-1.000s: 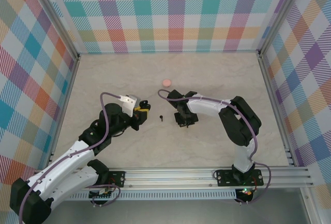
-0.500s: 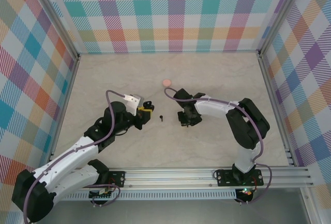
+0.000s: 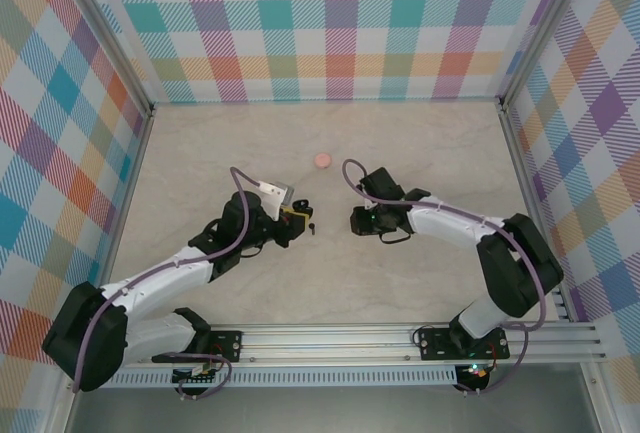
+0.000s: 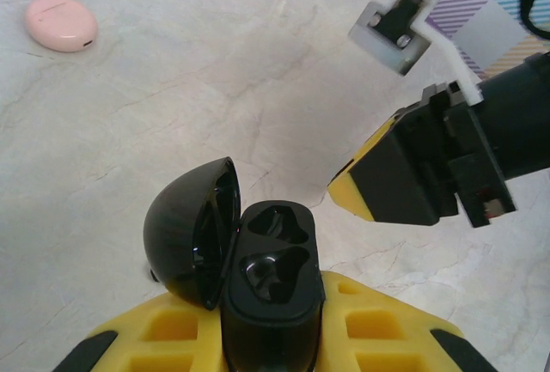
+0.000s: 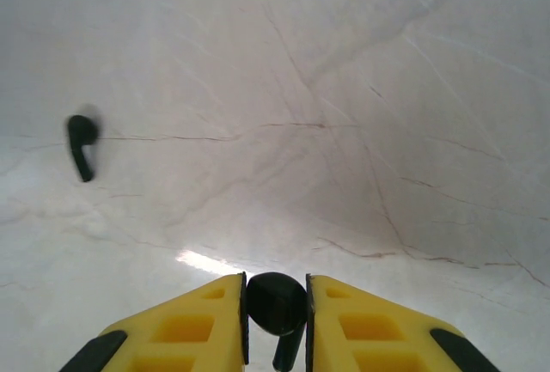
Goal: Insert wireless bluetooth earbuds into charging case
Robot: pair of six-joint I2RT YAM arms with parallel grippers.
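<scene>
Now that your left arm has swung inward and your right has lifted over the last second, you're set up for a mid-air insert, not a tabletop one. Your left arm (image 3: 150, 283) has pushed to the right. Your right arm (image 3: 450, 223) has come up off the table (image 3: 200, 143) and tilted its wrist a little, still pointing mostly down, nose toward the left.

The left gripper (image 4: 273, 307) is clamped on the black case (image 4: 273, 273). Its lid (image 4: 191, 233) is hinged open and both sockets are empty. The right gripper (image 5: 276, 290) has finished squeezing in and pinches one black earbud (image 5: 276, 303) by the head. Seen from the left wrist, its fingertip sits near the case, apart, up and right of the sockets.

My read: pick done, insert next. The stem looks to point back toward the wrist, so you may need to re-angle before it drops in. I can't tell which socket suits this bud.

Around: the pink case (image 3: 322, 160) is closed, behind both grippers and out of the path. The second black earbud (image 3: 312, 225) lies loose on the table between the grippers, unmoved, nearer the left one. Don't sweep it while closing the gap.
</scene>
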